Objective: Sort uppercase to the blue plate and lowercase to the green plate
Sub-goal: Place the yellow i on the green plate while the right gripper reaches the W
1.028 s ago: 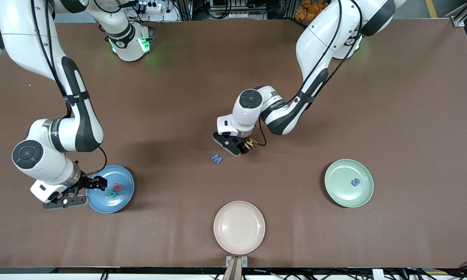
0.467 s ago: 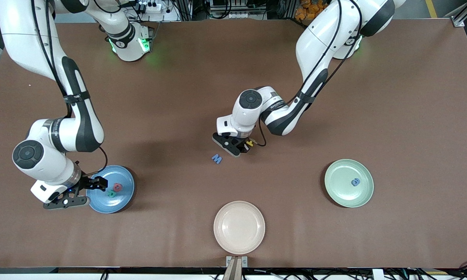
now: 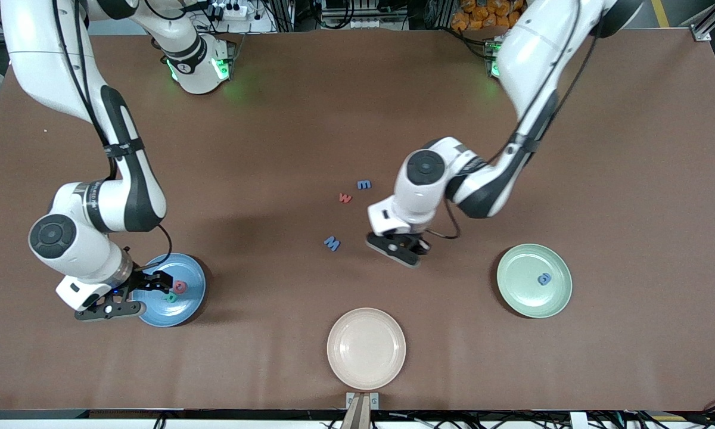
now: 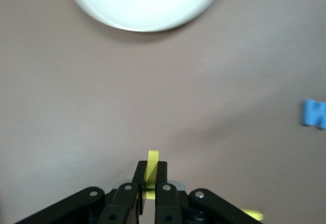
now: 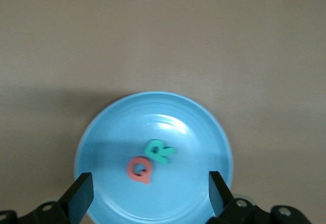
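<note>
Holding a thin yellow letter (image 4: 152,159) by its edge, the left gripper (image 4: 151,177) is pinched tight over the bare table, between the blue M (image 3: 332,243) and the green plate (image 3: 515,292). The letter could twist or slip out and drop short. I cannot tell if it is big or small, so it might land on the wrong plate. The right gripper (image 5: 150,203) waits, spread wide, over the blue plate (image 5: 204,127), where the Q (image 5: 138,169) and R (image 5: 158,150) lie.
</note>
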